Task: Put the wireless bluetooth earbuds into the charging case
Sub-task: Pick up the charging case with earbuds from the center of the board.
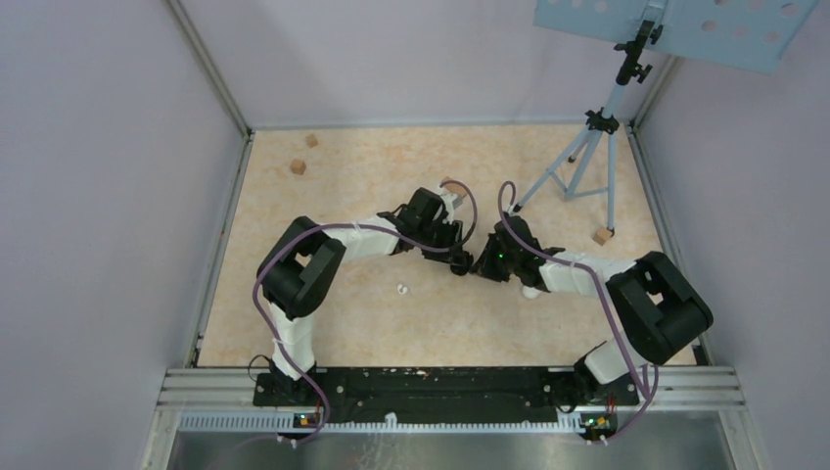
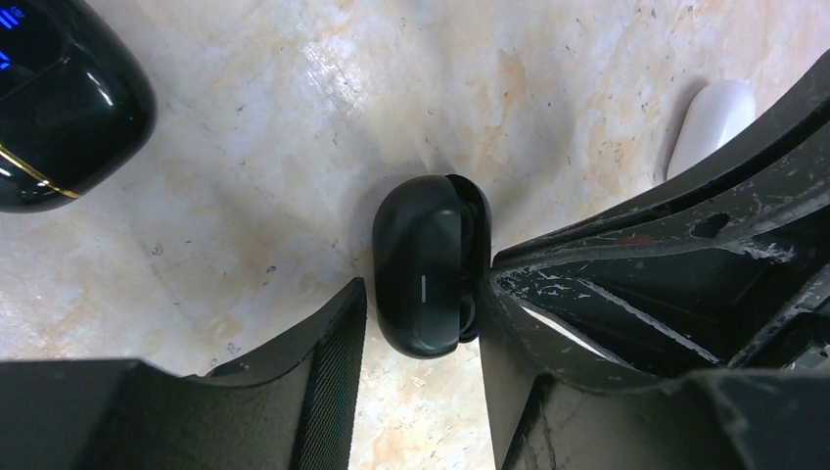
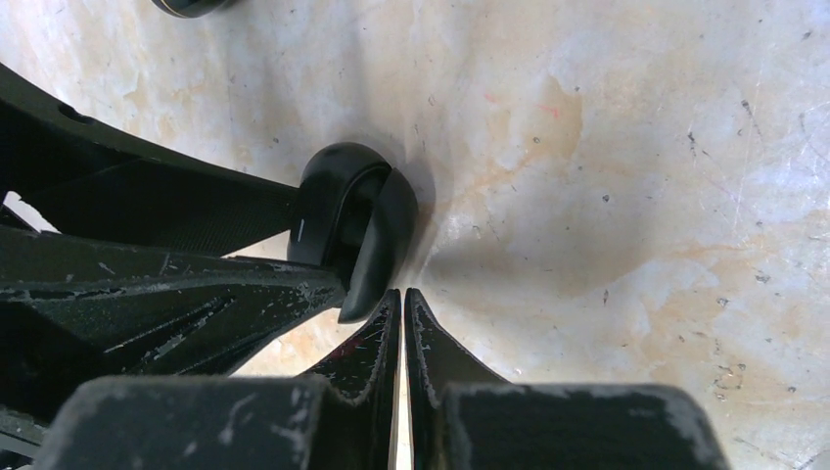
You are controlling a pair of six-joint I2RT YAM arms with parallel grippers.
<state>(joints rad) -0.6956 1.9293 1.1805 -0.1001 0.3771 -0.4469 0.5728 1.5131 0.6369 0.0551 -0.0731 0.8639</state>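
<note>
At the near edge a ribbed metal rail (image 1: 186, 387) spans the table's width and carries both arm bases. The table (image 1: 372, 333) is glossy, marbled cream and peach, and the wrist views show fine dark specks and scratches.

One white earbud (image 1: 401, 289) lies bare on it, left of middle, nearer than the grippers and apart from them. Past it the arms meet mid-table. The left gripper (image 2: 426, 272) straddles a black case (image 3: 328, 196) whose lid is ajar. Its jaws are about half wide, one finger against the case and the other so close that I cannot tell if it grips. I cannot tell what is inside the case. The right gripper (image 3: 403, 299) has its jaws pressed together and empty, with the tips just beside the lid's edge.

A second case (image 2: 59, 98), black with a gold line and blue lights, lies near. A smooth white object (image 2: 714, 113) shows partly behind a finger.

Farther back on the right, a block (image 1: 603, 235) lies by a foot of the tripod (image 1: 587, 157). Another block (image 1: 298, 166) and a third block (image 1: 311, 140) lie far left. The tripod bears a blue holed plate (image 1: 685, 24). Pale lilac walls (image 1: 117, 147) with metal posts (image 1: 210, 64) close in three sides.
</note>
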